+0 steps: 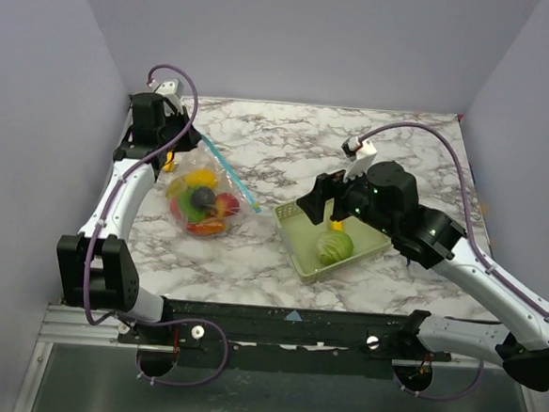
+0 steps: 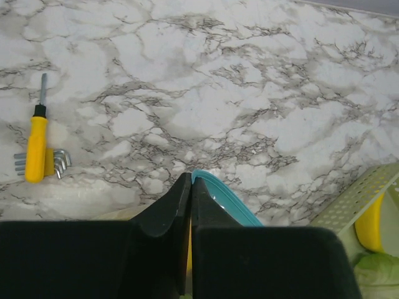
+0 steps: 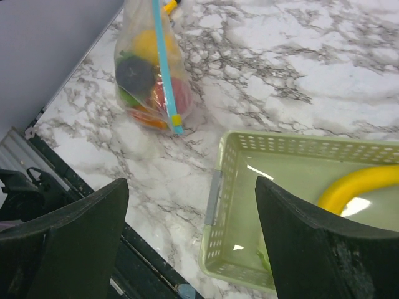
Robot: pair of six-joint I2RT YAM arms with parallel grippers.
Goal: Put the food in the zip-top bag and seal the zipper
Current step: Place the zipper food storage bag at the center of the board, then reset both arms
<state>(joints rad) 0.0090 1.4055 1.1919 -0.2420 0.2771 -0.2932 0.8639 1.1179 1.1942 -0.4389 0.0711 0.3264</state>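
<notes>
- Cannot tell apart the food point(image 1: 204, 206) heaped inside the zip-top bag point(image 1: 227, 179) from above.
- Hides the near end of the zipper point(image 2: 225, 200) behind the left gripper point(image 2: 190, 182).
- Crops the yellow banana point(image 3: 358, 184) at the right wrist view's edge.

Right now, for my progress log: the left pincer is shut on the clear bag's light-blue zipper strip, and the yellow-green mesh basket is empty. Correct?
No. The yellow-green mesh basket is not empty: the top external and right wrist views show a green toy vegetable and a yellow toy banana in it. The left pincer is shut on the light-blue zipper strip.
</notes>
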